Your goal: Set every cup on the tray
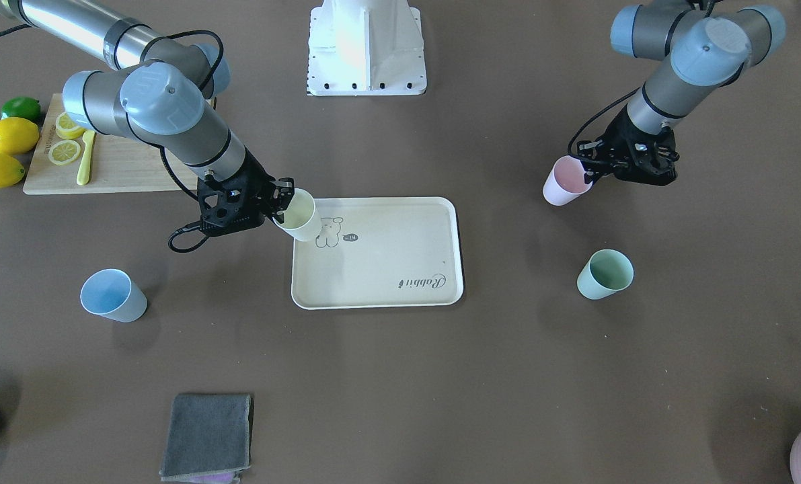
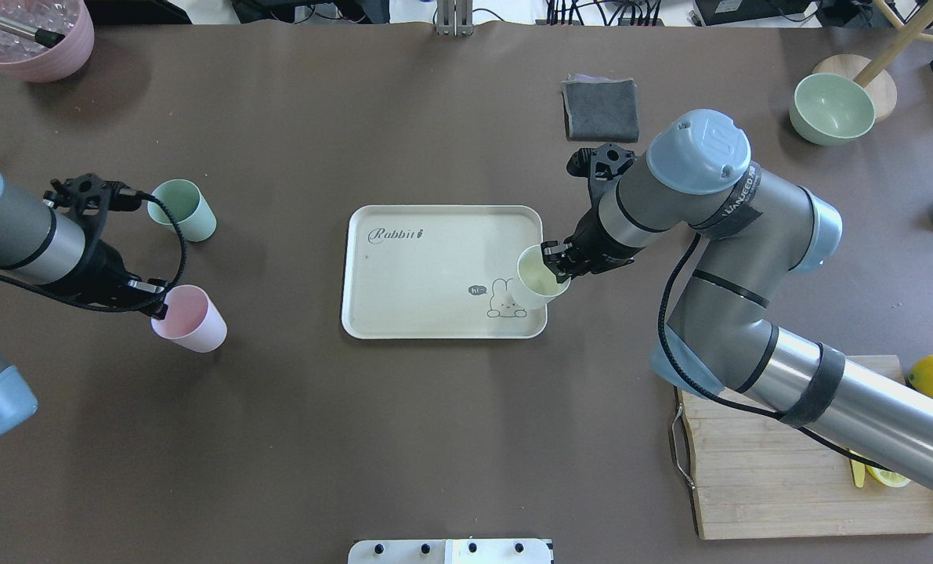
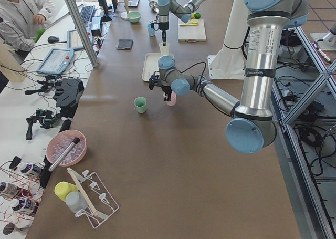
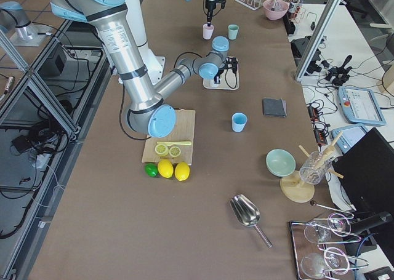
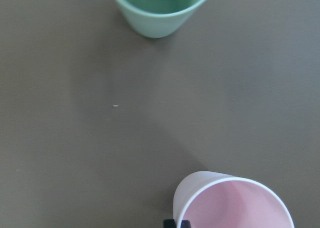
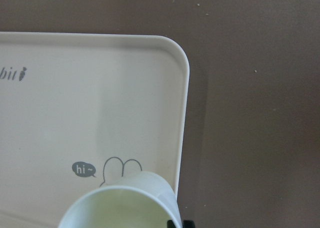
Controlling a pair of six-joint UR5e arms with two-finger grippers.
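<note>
The pale yellow cup [image 2: 543, 283] sits in the right hand [image 2: 558, 265], which is clamped on its rim, at the rabbit corner of the tray [image 2: 427, 313]. The left hand [image 2: 155, 301] pinches the rim of the pink cup [image 2: 192, 319]; the mint cup [image 2: 184, 210] stands on the bench [image 2: 435, 439] just ahead of it. The blue cup [image 1: 112, 296] stands well clear of the right hand

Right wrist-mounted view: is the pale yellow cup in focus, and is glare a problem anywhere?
Right wrist-mounted: the pale yellow tumbler at the bottom edge is soft, the cream rectangular tray sharper. Exterior front-facing: the white robot base is blown out.
</note>
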